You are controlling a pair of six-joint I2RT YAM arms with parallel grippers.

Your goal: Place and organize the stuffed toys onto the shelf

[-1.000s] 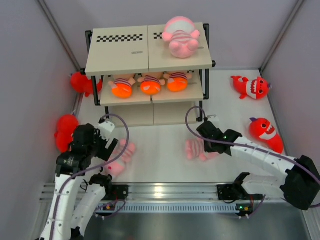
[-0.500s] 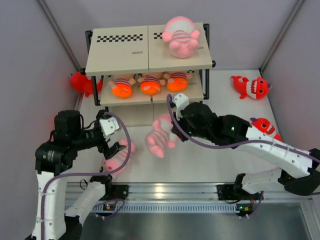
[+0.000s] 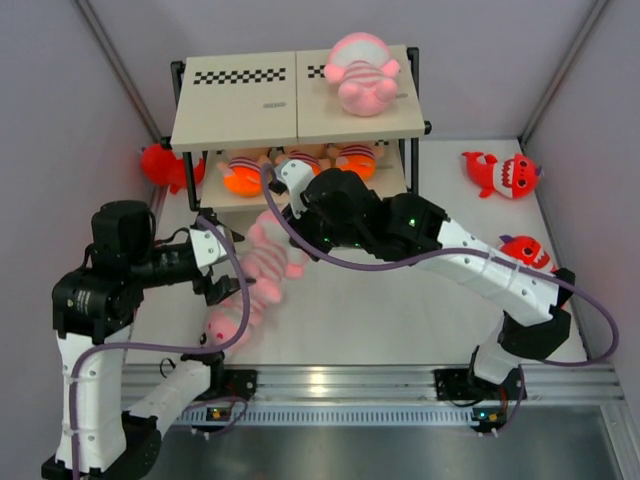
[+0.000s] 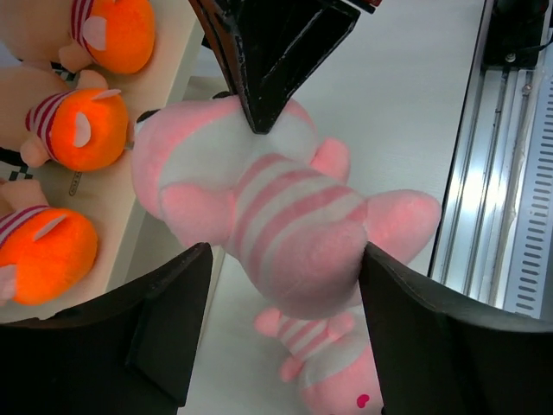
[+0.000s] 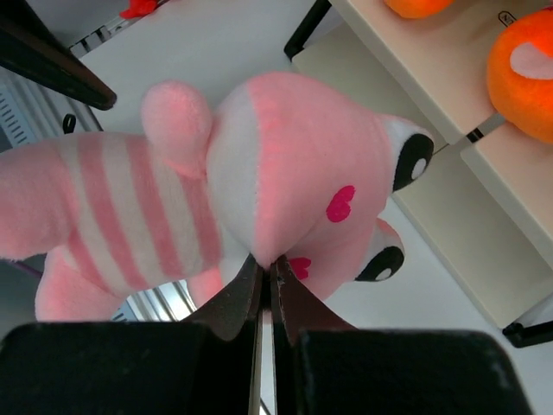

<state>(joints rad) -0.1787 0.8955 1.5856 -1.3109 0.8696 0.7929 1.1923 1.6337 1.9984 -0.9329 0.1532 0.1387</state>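
right end effector [image 5: 263,270] clamped on pink striped toy [image 5: 259,173] by its head, held aloft just in front of shelf [image 3: 240,118] left half, long axis running away from the shelf between left end effector [image 4: 285,255] wide-apart jaws; right arm nearer the shelf.

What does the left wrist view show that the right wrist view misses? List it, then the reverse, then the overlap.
Only left wrist: a second pink doll lying on the table. Only right wrist: the held doll's heart cheek. Both: the held striped doll pinched by the right hand, orange-headed toys, the shelf, the metal rail.
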